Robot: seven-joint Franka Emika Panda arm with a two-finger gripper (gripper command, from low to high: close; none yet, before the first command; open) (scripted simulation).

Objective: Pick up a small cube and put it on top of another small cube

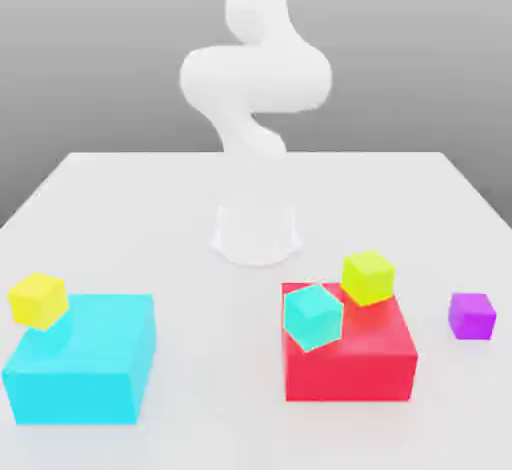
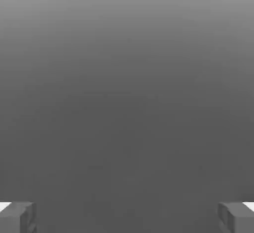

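The small purple cube (image 1: 471,315) rests alone on the white table at the exterior view's right. A teal small cube (image 1: 313,316) and a yellow small cube (image 1: 368,277) sit tilted on the big red block (image 1: 348,353). Another yellow small cube (image 1: 38,299) leans at the back corner of the big cyan block (image 1: 82,360). The white arm (image 1: 255,78) rises at the back of the table, going up out of the picture. In the hand view my gripper (image 2: 127,217) is open, its two grey fingertips (image 2: 17,217) far apart with nothing between them, facing a plain grey backdrop.
The arm's round white base (image 1: 257,233) stands at the table's middle, behind the two big blocks. The white table (image 1: 256,188) stretches wide behind and between the blocks.
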